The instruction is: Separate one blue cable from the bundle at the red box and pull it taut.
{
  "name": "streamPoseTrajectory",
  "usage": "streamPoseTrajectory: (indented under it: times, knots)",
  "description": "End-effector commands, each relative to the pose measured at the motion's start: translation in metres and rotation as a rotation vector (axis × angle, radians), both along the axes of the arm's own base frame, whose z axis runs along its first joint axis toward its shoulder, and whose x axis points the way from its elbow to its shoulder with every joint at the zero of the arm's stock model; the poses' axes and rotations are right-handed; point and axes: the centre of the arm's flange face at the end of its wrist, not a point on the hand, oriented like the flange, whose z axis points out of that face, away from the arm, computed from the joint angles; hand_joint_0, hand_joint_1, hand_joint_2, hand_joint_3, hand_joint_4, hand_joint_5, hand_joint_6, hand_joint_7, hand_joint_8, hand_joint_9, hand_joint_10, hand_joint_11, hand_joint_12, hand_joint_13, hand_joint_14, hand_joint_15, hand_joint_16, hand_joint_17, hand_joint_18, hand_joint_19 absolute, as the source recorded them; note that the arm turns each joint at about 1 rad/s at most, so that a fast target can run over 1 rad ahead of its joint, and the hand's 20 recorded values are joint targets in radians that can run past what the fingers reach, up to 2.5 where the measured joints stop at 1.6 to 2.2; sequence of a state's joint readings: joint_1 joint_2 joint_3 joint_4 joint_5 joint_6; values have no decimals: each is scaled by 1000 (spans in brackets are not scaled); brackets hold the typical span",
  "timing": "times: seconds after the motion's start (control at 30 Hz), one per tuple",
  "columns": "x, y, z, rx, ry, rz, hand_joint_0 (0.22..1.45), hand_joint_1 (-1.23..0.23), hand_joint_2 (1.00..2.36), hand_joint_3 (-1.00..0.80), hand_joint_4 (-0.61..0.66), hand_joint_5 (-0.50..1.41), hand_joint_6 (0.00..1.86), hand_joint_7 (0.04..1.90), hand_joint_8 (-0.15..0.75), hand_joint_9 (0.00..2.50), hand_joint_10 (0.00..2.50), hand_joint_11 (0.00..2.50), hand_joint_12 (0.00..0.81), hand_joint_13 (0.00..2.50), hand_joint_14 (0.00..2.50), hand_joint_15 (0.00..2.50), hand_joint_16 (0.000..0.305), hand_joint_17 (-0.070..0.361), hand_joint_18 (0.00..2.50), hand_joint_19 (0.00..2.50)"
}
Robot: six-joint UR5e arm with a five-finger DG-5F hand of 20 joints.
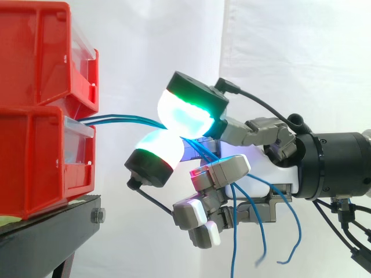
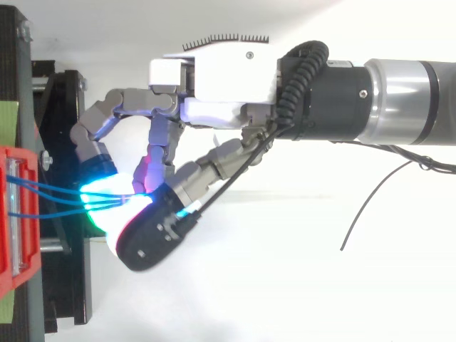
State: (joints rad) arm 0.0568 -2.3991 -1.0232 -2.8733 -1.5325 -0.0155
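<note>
In the side view we've got the robot hand (image 1: 266,168) coming in from 3 o'clock. Two of its glowing pads (image 1: 185,113) are pressed together, pinching the blue cables (image 1: 124,119) between them. The other fingers sit bent below the pinch, around 5 o'clock from it.

The cables come out of the front of the red bins (image 1: 35,162), right where the upper bin rests on the lower one. They run nearly straight toward 3 o'clock into the pinch. Past the pads, the loose ends droop toward 6 o'clock under the palm.

The bins are stacked on a black stand (image 1: 52,231) at 9 o'clock, with a white curtain (image 1: 145,46) behind everything.

From the top view, the cables (image 2: 53,200) leave the bin (image 2: 11,256) at 9 o'clock spread apart. They squeeze together where the robot hand (image 2: 228,78) clamps them. We can tell it's got several cables in there.
</note>
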Motion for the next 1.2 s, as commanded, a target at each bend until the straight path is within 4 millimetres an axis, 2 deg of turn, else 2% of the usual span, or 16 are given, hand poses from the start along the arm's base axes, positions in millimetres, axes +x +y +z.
streamPoseTrajectory:
  times: [0.0, 0.17, 0.4, 0.53, 0.6, 0.7, 0.83, 0.9, 0.97, 1.13, 1.17]
  knots:
    - [0, 0, 0, 0, 0, 0, 701, -1007, 1000, -500, -122, -127, 901, 1267, 285, 1444, 26, 1433, 346, 1101, 27, 776, 43, 97, 937, 796]
    - [0, 0, 0, 0, 1, 0, 569, -1002, 1000, -500, -77, -128, 897, 1243, 298, 1429, 26, 1426, 357, 1088, 29, 780, 45, 101, 932, 818]
    - [0, 1, 0, 0, 3, 1, 467, -852, 1000, -500, -22, -126, 867, 1153, 330, 1448, 24, 1363, 392, 1116, 27, 757, 52, 117, 990, 806]
    - [0, 0, 0, 0, 0, 1, 493, -697, 1000, -500, -15, -125, 851, 1135, 323, 1453, 23, 1335, 388, 1114, 27, 759, 51, 115, 998, 833]
    - [0, 0, 0, 0, 0, 0, 581, -648, 1000, -500, -12, -124, 839, 1163, 304, 1452, 25, 1344, 366, 1110, 26, 777, 46, 103, 958, 866]
    - [0, -1, 0, 0, 0, -2, 632, -689, 1000, -500, -32, -117, 836, 1195, 297, 1457, 26, 1338, 366, 1118, 26, 778, 45, 101, 960, 879]
    - [0, 0, 0, 0, 1, 1, 647, -783, 1009, -401, 0, -137, 844, 1181, 299, 1404, 27, 1357, 375, 1112, 28, 787, 46, 104, 978, 878]
    - [-1, -1, 1, 0, 1, 3, 675, -843, 1000, -500, 20, -147, 844, 1166, 300, 1376, 26, 1334, 372, 1107, 26, 782, 46, 104, 982, 868]
    - [0, -1, 0, 0, 1, 0, 668, -862, 1000, -500, 22, -147, 844, 1164, 302, 1375, 26, 1333, 371, 1101, 29, 777, 46, 104, 979, 866]
    - [0, -1, 0, 2, 0, 1, 540, -844, 1000, -500, 29, -143, 846, 1148, 318, 1383, 25, 1339, 380, 1102, 27, 780, 49, 109, 994, 866]
    - [-1, -1, 0, 1, 4, 1, 484, -778, 1000, -500, 45, -137, 842, 1129, 344, 1402, 24, 1320, 405, 1120, 27, 773, 52, 118, 1027, 852]
